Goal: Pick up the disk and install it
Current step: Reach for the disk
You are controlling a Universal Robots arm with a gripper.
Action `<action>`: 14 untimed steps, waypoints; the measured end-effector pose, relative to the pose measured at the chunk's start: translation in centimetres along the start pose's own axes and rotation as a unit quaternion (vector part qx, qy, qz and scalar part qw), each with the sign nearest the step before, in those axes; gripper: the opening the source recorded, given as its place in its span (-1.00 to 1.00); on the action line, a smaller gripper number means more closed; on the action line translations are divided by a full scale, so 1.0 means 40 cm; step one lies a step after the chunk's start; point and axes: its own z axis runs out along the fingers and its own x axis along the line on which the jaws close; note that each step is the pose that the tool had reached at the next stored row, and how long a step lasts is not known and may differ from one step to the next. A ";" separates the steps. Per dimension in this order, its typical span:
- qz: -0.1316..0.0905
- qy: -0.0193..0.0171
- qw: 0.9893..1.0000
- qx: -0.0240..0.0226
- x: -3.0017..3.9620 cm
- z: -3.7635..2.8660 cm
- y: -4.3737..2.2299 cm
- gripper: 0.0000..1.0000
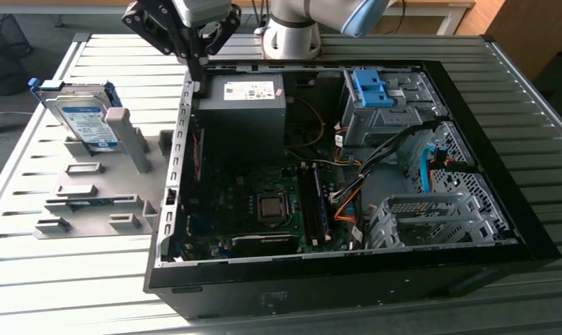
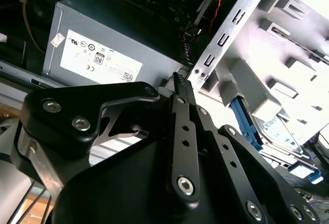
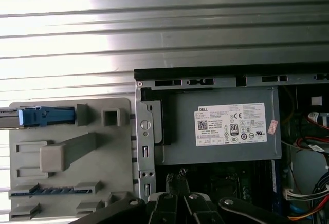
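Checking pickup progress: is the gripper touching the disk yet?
Apart. The exterior view shows the gripper above the computer case's rear edge, while the disk stands in the grey holder at that view's left, a clear gap between them.

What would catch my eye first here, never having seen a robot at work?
An open black computer case lies in the middle of the slatted metal table, its circuit board and cables bared. At the exterior view's left, the disk in its blue carrier stands propped in a grey holder. The arm's black gripper hangs, shut and empty, over the case's edge beside the grey power supply.
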 end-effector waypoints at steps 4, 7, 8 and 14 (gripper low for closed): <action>0.000 0.000 1.000 0.000 0.010 0.001 0.006 -0.79; 0.000 0.000 1.000 0.000 0.012 0.001 0.006 -0.79; 0.000 0.000 1.000 0.000 0.012 0.001 0.006 -0.79; 0.000 0.000 1.000 0.000 0.016 0.001 0.006 -0.79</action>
